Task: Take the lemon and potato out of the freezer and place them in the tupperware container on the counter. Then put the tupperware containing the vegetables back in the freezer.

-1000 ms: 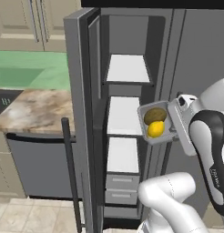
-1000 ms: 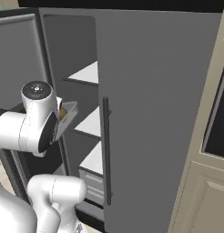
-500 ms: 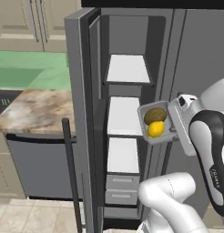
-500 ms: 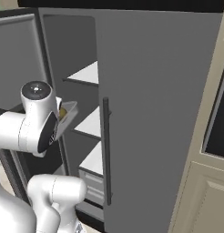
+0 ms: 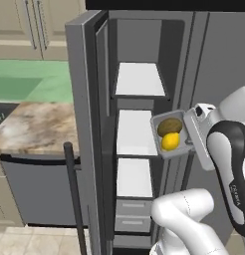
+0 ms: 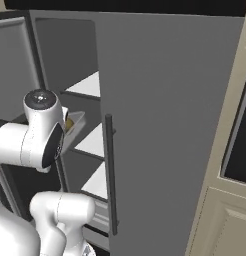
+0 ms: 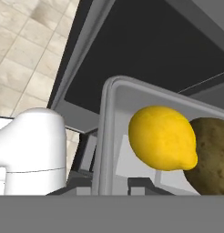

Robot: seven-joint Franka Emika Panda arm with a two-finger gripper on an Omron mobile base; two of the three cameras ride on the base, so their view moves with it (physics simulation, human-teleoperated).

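Now the claw is squeezing shut on the near edge of the tub, holding it up in the air. The fingertips are hiding behind the tub wall, so the pinch itself is hard to see, but the tub is hanging from the hand and nothing else is under it. The lemon and the potato are both sitting inside the tub, touching each other, with the lemon closer to the hand and the potato farther out. From the hand camera, the lemon is lying just beside the potato, and the tub wall is running up next to them.

The tub is floating right in front of the open freezer, at about the height of the middle shelf. That shelf is lying straight ahead of the tub, away from the hand, and the tub's long side is pointing that way too. The counter is off to the left, past the open door. I think the next job is pushing the tub forward onto that shelf and keeping it flat so the two balls are not rolling out.
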